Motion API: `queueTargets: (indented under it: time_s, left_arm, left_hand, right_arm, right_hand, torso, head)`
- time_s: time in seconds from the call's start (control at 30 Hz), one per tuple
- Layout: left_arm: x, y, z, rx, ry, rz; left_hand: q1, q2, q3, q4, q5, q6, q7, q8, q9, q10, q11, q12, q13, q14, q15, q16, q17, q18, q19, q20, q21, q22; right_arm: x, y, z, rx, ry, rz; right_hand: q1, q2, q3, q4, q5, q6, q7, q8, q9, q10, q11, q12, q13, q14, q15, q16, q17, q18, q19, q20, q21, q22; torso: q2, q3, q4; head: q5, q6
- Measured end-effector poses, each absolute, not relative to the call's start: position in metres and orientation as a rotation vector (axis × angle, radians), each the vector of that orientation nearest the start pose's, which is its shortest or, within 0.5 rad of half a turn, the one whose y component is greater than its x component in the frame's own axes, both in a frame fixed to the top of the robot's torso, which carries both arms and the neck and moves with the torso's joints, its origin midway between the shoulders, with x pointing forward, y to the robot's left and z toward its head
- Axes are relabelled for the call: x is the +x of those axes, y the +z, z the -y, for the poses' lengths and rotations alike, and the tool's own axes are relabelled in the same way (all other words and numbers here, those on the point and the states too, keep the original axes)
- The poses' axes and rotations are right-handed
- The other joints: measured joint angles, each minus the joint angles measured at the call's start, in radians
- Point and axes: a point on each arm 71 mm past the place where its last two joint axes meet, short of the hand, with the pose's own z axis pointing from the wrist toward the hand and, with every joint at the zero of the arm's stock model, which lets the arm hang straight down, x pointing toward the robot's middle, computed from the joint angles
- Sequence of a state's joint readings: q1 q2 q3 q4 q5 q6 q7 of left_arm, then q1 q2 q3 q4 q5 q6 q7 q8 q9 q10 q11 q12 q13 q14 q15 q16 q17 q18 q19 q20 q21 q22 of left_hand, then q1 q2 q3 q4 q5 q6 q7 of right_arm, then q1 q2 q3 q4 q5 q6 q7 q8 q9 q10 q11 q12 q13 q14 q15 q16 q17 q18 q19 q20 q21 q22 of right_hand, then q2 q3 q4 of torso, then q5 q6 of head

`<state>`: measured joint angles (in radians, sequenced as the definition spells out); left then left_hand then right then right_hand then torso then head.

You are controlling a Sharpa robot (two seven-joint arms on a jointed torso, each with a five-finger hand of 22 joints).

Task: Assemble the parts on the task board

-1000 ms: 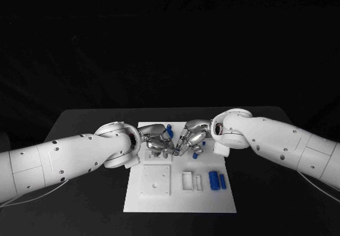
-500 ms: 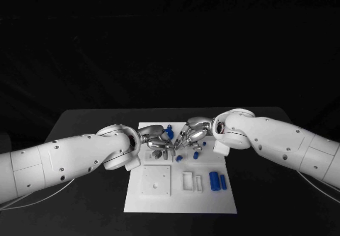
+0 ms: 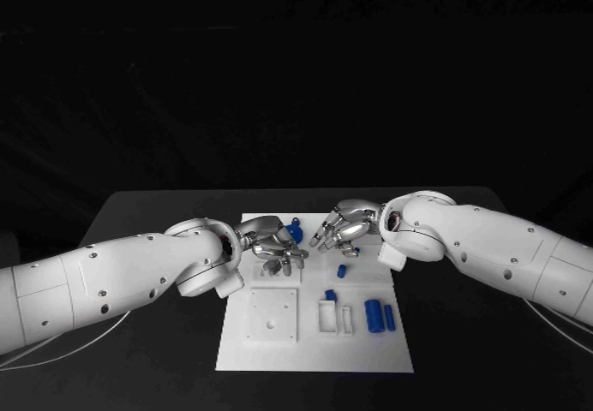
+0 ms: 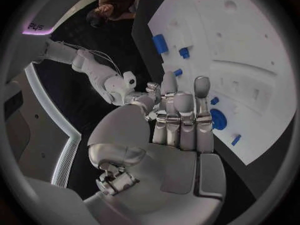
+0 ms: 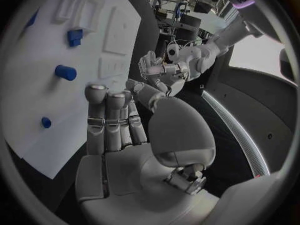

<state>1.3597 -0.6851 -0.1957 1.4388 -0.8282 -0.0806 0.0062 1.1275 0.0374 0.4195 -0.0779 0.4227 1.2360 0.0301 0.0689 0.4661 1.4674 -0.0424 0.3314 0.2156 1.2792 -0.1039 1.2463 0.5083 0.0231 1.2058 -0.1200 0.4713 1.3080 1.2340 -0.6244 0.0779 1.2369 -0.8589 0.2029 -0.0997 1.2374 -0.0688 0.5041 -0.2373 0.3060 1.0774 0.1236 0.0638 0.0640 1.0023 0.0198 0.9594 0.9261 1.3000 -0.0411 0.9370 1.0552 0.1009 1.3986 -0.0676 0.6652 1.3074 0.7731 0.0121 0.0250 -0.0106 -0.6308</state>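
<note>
Those little blue parts (image 3: 371, 315) look like light, stiff plastic pegs, probably slick, so I'd pinch one across its sides near the middle. Two bigger cylinders lie side by side at the near right of the white task board (image 3: 315, 353), with a small one (image 3: 343, 271) standing mid-board. Both hands hover over the far end: left hand (image 3: 274, 248) fingers together and bent, holding nothing, right hand (image 3: 341, 228) the same
</note>
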Motion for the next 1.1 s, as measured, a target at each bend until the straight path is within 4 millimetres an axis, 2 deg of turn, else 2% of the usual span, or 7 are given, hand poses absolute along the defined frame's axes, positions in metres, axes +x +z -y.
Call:
queueTargets:
  time_s: [0.2, 0.37, 0.57, 0.73, 0.8, 0.93, 1.1]
  left_arm:
    - [0.5, -0.181, -0.146, -0.139, -1.056, -1.994]
    - [0.501, -0.181, -0.149, -0.152, -1.052, -1.989]
    - [0.502, -0.18, -0.156, -0.18, -1.045, -1.978]
    - [0.502, -0.18, -0.161, -0.205, -1.044, -1.964]
    - [0.502, -0.179, -0.163, -0.215, -1.044, -1.956]
    - [0.503, -0.179, -0.168, -0.236, -1.045, -1.94]
    - [0.504, -0.178, -0.171, -0.257, -1.049, -1.922]
  left_hand:
    - [0.004, -0.009, 0.003, 0.003, -0.002, 0.0, 0.0, 0.0, 0.001, 0.001, 0.002, -0.002, 0.001, 0.0, 0.0, 0.0, 0.0, 0.0, 0.0, 0.0, 0.0, 0.0]
    - [0.009, -0.01, 0.008, 0.007, -0.034, -0.029, 0.011, 0.0, -0.016, 0.001, 0.002, -0.002, 0.001, 0.0, 0.0, 0.0, 0.0, 0.0, 0.0, 0.0, 0.0, 0.0]
    - [0.053, -0.031, -0.028, -0.025, -0.127, -0.075, 0.028, -0.002, -0.086, -0.034, 0.012, -0.029, -0.009, -0.001, 0.01, -0.008, -0.006, 0.0, 0.003, 0.005, -0.018, 0.0]
    - [0.088, -0.08, -0.087, 0.011, -0.219, -0.112, 0.024, -0.011, -0.167, -0.051, 0.022, -0.052, -0.028, -0.01, 0.017, -0.024, -0.015, 0.0, 0.006, 0.013, -0.042, 0.0]
    - [0.092, -0.098, -0.105, 0.028, -0.226, -0.104, 0.032, -0.008, -0.209, -0.06, 0.027, -0.06, -0.036, -0.01, 0.02, -0.035, -0.02, 0.0, 0.002, 0.017, -0.057, -0.005]
    - [0.099, -0.103, -0.127, 0.051, -0.226, -0.1, 0.036, -0.008, -0.263, -0.06, 0.027, -0.065, -0.048, -0.007, 0.022, -0.043, -0.023, 0.0, 0.009, 0.024, -0.079, -0.009]
    - [0.104, -0.109, -0.137, 0.061, -0.226, -0.098, 0.038, -0.008, -0.293, -0.066, 0.028, -0.067, -0.054, -0.007, 0.022, -0.043, -0.023, 0.0, 0.011, 0.026, -0.094, -0.007]
  right_arm:
    - [0.537, -0.173, 0.164, 0.246, 1.054, -2.106]
    - [0.534, -0.17, 0.168, 0.184, 1.015, -2.068]
    - [0.52, -0.166, 0.161, -0.05, 0.929, -1.96]
    - [0.506, -0.162, 0.151, -0.259, 0.863, -1.842]
    - [0.499, -0.161, 0.148, -0.342, 0.835, -1.793]
    - [0.486, -0.164, 0.142, -0.485, 0.788, -1.719]
    - [0.473, -0.169, 0.134, -0.631, 0.733, -1.65]
  right_hand:
    - [-0.006, -0.006, 0.003, -0.003, 0.027, 0.008, -0.007, 0.0, 0.0, 0.0, 0.0, 0.013, -0.006, 0.0, 0.0, 0.018, 0.004, 0.0, 0.0, 0.0, 0.03, 0.0]
    - [0.002, -0.014, -0.038, -0.017, 0.024, 0.032, -0.014, 0.0, 0.0, 0.01, -0.005, 0.033, -0.008, 0.024, -0.009, 0.045, 0.019, 0.0, 0.016, -0.003, 0.079, 0.0]
    - [0.049, -0.001, -0.118, -0.037, -0.039, 0.067, -0.027, 0.0, 0.0, 0.081, -0.013, 0.099, 0.045, 0.051, -0.018, 0.07, 0.037, 0.0, 0.031, -0.009, 0.149, 0.0]
    - [0.062, -0.012, -0.13, -0.041, -0.054, 0.073, -0.034, 0.0, 0.0, 0.115, -0.029, 0.121, 0.074, 0.07, -0.027, 0.083, 0.049, 0.0, 0.043, -0.014, 0.184, 0.0]
    - [0.066, -0.016, -0.13, -0.041, -0.065, 0.07, -0.042, 0.0, 0.0, 0.124, -0.038, 0.122, 0.078, 0.074, -0.03, 0.083, 0.052, 0.0, 0.047, -0.018, 0.187, 0.0]
    - [0.074, -0.024, -0.141, -0.044, -0.09, 0.066, -0.06, 0.0, 0.0, 0.136, -0.049, 0.122, 0.085, 0.079, -0.035, 0.083, 0.055, -0.01, 0.05, -0.022, 0.193, 0.0]
    - [0.084, -0.034, -0.152, -0.041, -0.118, 0.053, -0.079, 0.0, 0.0, 0.142, -0.056, 0.122, 0.088, 0.083, -0.039, 0.083, 0.055, -0.017, 0.048, -0.027, 0.193, 0.0]
  torso:
    - [0.0, -0.0006, 0.0007]
    - [0.0, -0.0015, 0.0016]
    - [0.0, -0.0014, 0.0014]
    - [0.0, -0.0018, 0.0017]
    - [0.0, -0.0018, 0.0018]
    - [-0.001, -0.0019, 0.0015]
    - [-0.001, -0.0019, -0.0001]
  head:
    - [-0.002, -0.002]
    - [-0.003, -0.003]
    - [-0.003, -0.004]
    - [-0.005, -0.008]
    - [-0.006, -0.009]
    - [-0.005, -0.012]
    - [-0.006, -0.014]
